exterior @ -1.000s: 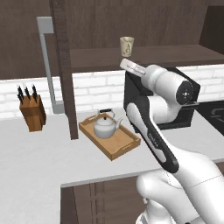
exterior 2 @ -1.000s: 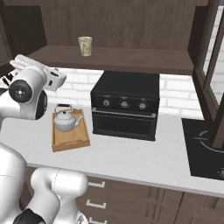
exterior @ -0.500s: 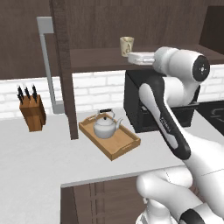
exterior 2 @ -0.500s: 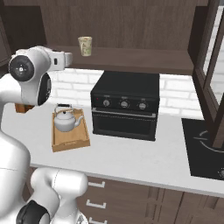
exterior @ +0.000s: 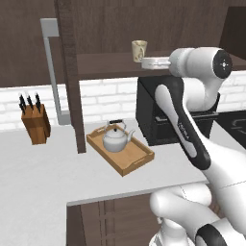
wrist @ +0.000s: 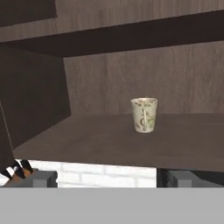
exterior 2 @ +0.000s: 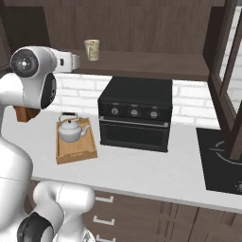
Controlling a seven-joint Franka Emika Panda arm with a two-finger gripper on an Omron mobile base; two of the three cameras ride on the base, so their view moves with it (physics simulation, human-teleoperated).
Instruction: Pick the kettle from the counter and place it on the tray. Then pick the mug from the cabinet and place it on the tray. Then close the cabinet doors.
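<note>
Nothing is standing between the gripper (wrist: 106, 178) and the mug (wrist: 144, 114): only bare shelf of the cabinet (wrist: 131, 140) is lying ahead. The mug is standing upright straight ahead of the released, empty jaws, well apart. Far below them, the kettle (exterior: 115, 138) is sitting upright in the tray (exterior: 137, 161), beside the black oven (exterior 2: 134, 113).

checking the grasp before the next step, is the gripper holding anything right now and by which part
Nothing is held. The jaws of the gripper stand open and apart from the small beige cream mug, which stands upright on the dark brown wooden cabinet's shelf.
</note>
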